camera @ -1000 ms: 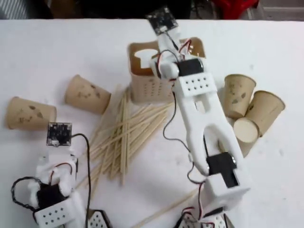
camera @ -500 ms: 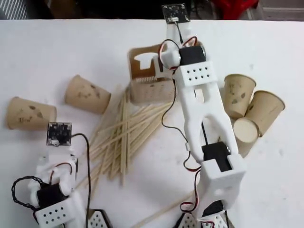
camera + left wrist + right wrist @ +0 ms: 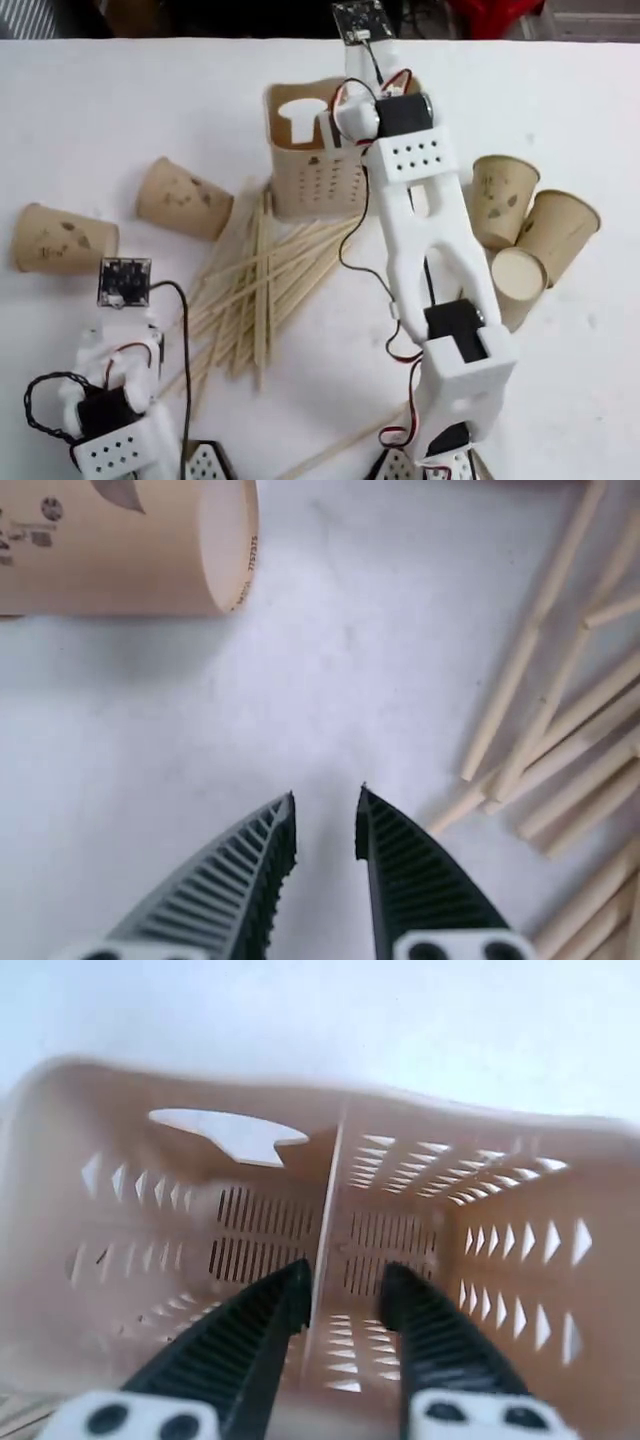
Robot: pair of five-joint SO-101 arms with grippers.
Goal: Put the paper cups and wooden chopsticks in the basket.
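Note:
The beige basket stands tilted at the table's far middle. My right gripper is open inside the basket, with one finger on each side of an inner ridge and not touching it. Wooden chopsticks lie in a loose pile in front of the basket. Two paper cups lie on their sides at the left. Three more cups cluster at the right beside the right arm. My left gripper is slightly open over bare table, between a lying cup and chopstick ends.
A single chopstick lies near the front edge by the right arm's base. The right arm stretches across the middle right of the white table. The left arm sits folded at the front left.
The right arm reached further forward and the basket tipped, then came partly back up, now showing its perforated side. The left arm has stayed still.

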